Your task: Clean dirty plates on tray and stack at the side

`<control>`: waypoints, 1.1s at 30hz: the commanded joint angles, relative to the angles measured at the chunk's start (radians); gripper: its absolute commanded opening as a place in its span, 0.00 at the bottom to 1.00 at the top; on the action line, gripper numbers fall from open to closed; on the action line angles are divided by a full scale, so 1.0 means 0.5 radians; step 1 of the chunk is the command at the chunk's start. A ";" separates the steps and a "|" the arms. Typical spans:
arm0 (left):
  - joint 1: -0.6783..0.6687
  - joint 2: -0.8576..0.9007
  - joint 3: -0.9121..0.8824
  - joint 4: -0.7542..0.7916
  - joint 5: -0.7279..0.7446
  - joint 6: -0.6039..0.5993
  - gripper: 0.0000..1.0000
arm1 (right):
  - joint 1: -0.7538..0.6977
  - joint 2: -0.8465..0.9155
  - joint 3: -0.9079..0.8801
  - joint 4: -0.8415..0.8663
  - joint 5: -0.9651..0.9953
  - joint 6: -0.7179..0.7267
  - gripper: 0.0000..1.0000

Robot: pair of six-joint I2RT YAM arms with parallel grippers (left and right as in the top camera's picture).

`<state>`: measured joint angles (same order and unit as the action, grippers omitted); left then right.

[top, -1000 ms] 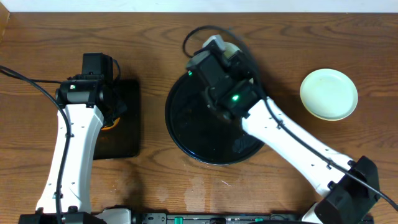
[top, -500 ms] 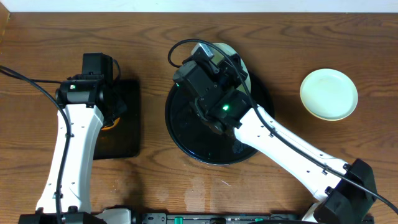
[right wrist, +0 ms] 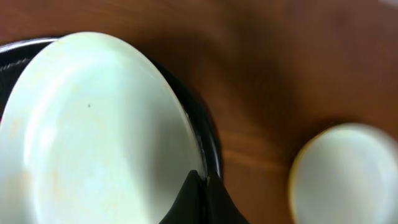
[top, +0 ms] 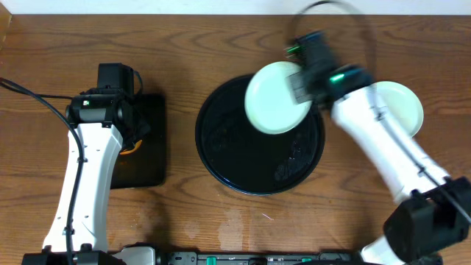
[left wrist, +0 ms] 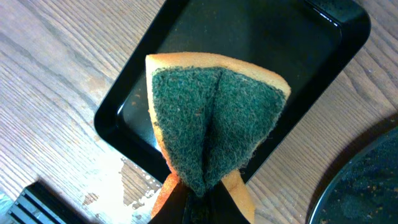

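My right gripper (top: 298, 87) is shut on the rim of a pale mint plate (top: 277, 98), held above the back right part of the round black tray (top: 221, 151). In the right wrist view the plate (right wrist: 93, 124) fills the left, its face looks clean, and my right gripper (right wrist: 202, 186) pinches its edge over the tray rim (right wrist: 210, 140). A pale yellow plate (top: 405, 110) lies on the wood at the right, partly under my right arm. Left of the tray, my left gripper (left wrist: 202, 202) is shut on a folded green-and-orange sponge (left wrist: 214, 118).
A small rectangular black tray (top: 151, 158) lies under the left gripper and the sponge; it shows as the rectangular tray (left wrist: 273, 43) in the left wrist view. Specks and wet streaks mark the round tray's floor (top: 291, 165). Bare wood lies in front and at far right.
My right arm has moved a little to the right, carrying the mint plate, which now faces up. The left arm and sponge have not moved.
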<state>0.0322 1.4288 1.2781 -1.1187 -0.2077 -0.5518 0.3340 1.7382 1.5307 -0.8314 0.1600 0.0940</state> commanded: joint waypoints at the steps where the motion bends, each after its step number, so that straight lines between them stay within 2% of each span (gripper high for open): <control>1: 0.008 -0.008 -0.014 -0.005 -0.002 0.011 0.08 | -0.355 -0.054 0.017 -0.069 -0.642 0.146 0.01; 7: 0.008 -0.008 -0.014 -0.004 -0.002 0.011 0.08 | -0.945 -0.054 -0.005 -0.232 -0.702 0.054 0.01; 11: 0.008 -0.008 -0.014 -0.002 -0.002 0.011 0.08 | -1.241 -0.054 -0.065 -0.211 -0.590 0.075 0.01; 17: 0.008 -0.008 -0.014 -0.003 -0.002 0.011 0.08 | -1.489 -0.053 -0.198 -0.020 -0.565 0.093 0.01; 24: 0.008 -0.008 -0.014 -0.003 -0.002 0.011 0.08 | -1.595 -0.050 -0.423 0.293 -0.433 0.192 0.01; 25: 0.008 -0.008 -0.014 -0.003 -0.002 0.011 0.08 | -1.595 -0.050 -0.436 0.305 -0.436 0.194 0.07; 27: 0.008 -0.008 -0.014 -0.003 -0.002 0.011 0.08 | -1.593 -0.050 -0.444 0.302 -0.488 0.192 0.36; 29: 0.008 -0.008 -0.014 -0.002 -0.002 0.011 0.08 | -1.592 -0.050 -0.444 0.301 -0.632 0.190 0.52; 30: 0.008 -0.008 -0.014 0.001 -0.002 0.011 0.08 | -1.592 -0.050 -0.444 0.295 -0.742 0.182 0.55; 33: 0.008 -0.008 -0.014 0.012 -0.002 0.011 0.08 | -1.570 -0.050 -0.444 0.249 -1.176 0.105 0.56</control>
<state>0.0322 1.4288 1.2778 -1.1172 -0.2077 -0.5514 -0.4568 1.7378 1.3125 -0.6945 -0.2066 0.1749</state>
